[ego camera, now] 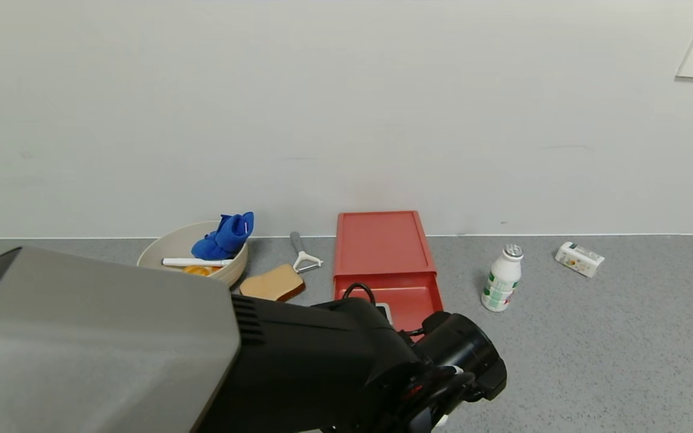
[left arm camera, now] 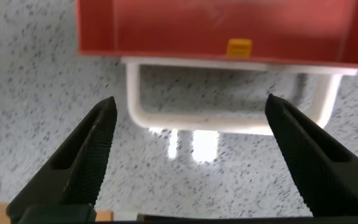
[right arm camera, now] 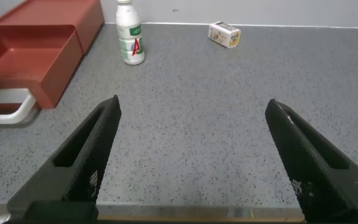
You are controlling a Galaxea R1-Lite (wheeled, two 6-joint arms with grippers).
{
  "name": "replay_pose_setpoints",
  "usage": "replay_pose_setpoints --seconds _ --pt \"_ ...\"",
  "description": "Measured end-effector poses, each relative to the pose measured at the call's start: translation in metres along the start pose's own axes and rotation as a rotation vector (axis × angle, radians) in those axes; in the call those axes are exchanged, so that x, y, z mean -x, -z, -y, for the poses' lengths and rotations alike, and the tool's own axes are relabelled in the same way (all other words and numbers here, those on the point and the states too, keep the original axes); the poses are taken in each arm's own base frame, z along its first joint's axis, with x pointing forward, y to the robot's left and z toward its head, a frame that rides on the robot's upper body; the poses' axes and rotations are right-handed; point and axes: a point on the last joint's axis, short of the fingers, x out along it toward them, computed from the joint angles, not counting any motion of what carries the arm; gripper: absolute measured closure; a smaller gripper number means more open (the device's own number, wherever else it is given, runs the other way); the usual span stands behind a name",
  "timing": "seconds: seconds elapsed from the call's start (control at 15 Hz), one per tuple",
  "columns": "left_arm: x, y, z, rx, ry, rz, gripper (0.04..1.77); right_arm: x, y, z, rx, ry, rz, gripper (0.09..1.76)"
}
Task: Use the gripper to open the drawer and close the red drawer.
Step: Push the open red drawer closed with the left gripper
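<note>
Head view: the left arm's grey and black bulk hides the near counter and the drawer's front edge. Left of the drawer a beige bowl holds a blue cloth, a white stick and something orange, mostly hidden. Between bowl and drawer lie a slice of bread and a peeler. The salmon-red drawer stands pulled partway out of its flat case by the wall. The left gripper hangs just before the drawer's white loop handle, fingers spread wide to either side of it, gripping nothing. A small yellow tab shows on the drawer front. Right of the drawer stand a white bottle with a green label, unreadable, and beyond it a small carton. The right gripper hovers over speckled grey counter right of the drawer, also wide open and empty.
</note>
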Motion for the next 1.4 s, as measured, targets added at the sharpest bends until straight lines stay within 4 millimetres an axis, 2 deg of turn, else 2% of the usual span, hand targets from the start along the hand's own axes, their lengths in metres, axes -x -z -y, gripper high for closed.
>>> replay_pose_setpoints --seconds 0.33,0.8,1.4 --pt "0.002 -0.003 -0.005 0.022 0.007 -0.047 0.09 0.0 0.0 0.0 0.0 0.0 0.0 0.14" --pt "-0.013 -0.014 -0.012 0.059 -0.002 -0.109 0.09 0.0 0.0 0.0 0.0 0.0 0.0 0.14" --pt "-0.026 -0.019 -0.013 0.05 -0.001 -0.158 0.09 0.0 0.0 0.0 0.0 -0.001 0.0 0.14"
